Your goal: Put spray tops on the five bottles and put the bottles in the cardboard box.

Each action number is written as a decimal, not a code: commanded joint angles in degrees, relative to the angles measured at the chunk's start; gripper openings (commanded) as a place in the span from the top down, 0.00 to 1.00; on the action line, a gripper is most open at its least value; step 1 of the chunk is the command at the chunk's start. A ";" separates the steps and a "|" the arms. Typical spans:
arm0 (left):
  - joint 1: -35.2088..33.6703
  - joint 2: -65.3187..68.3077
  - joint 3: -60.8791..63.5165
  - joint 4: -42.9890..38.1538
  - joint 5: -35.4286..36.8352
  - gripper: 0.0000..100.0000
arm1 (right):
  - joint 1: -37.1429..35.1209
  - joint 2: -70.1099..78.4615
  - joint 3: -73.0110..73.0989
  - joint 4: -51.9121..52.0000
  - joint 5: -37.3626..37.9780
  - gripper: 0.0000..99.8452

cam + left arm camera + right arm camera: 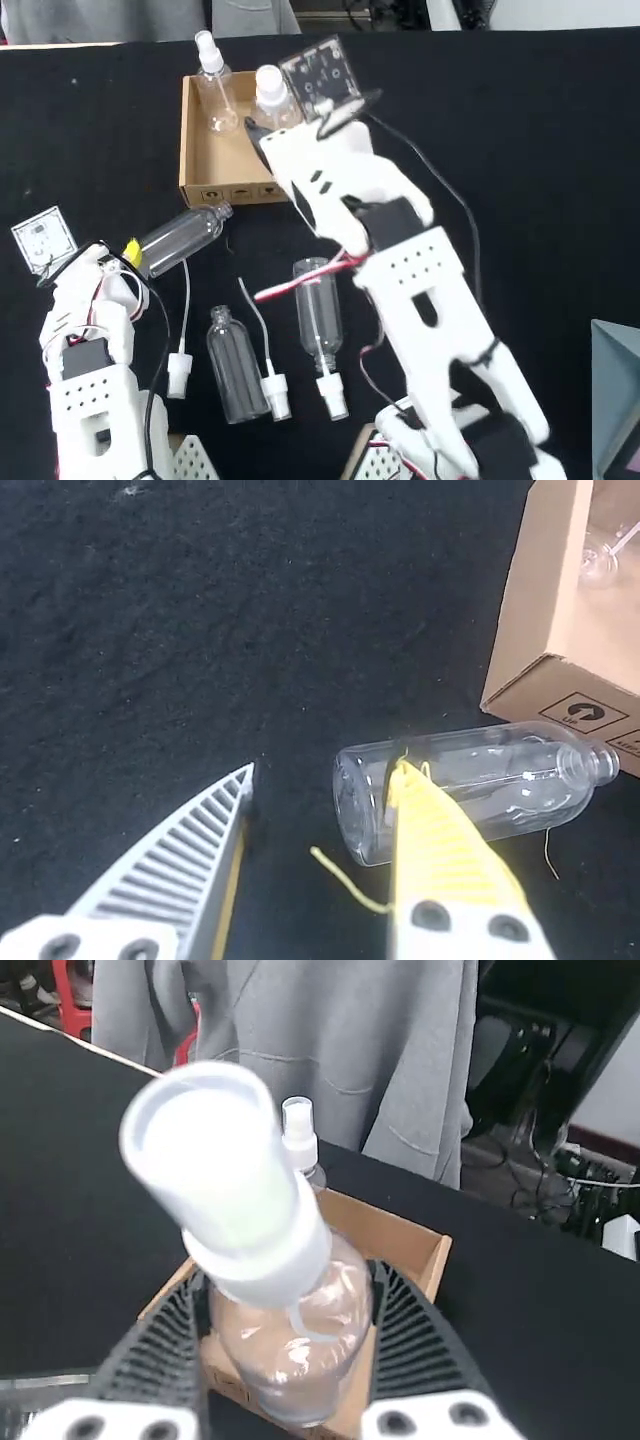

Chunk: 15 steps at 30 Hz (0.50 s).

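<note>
The right gripper [285,1345] pinches a capped bottle [290,1310] by its body, tilted, over the right side of the cardboard box [186,140]. Let go from here, it could catch the box wall or knock the second capped bottle [215,90] inside. The left gripper [322,775] is spread beside an uncapped bottle [470,780] lying just near-left of the box; a nudge could roll it away. The right arm stretches far from its near-right base, across the table. The left arm sits low at the near left, pointing toward the box.
</note>
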 commanded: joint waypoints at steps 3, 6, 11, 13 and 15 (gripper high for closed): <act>-0.40 -1.05 -0.92 -1.49 -0.35 0.80 | 1.67 5.41 -9.01 -0.44 -6.77 0.99; -0.40 -1.05 -0.84 -1.58 -0.35 0.80 | 1.67 9.10 -11.74 -0.44 -8.88 0.99; -0.40 -1.05 -0.84 -1.58 -0.35 0.80 | 1.58 14.55 -14.73 -3.34 -8.88 0.99; -0.40 -1.05 -0.84 -1.58 -0.35 0.80 | 1.58 16.22 -14.81 -6.51 -8.88 0.99; -0.31 -1.05 -0.84 -1.58 -0.35 0.80 | 1.58 17.71 -14.90 -8.97 -8.70 0.99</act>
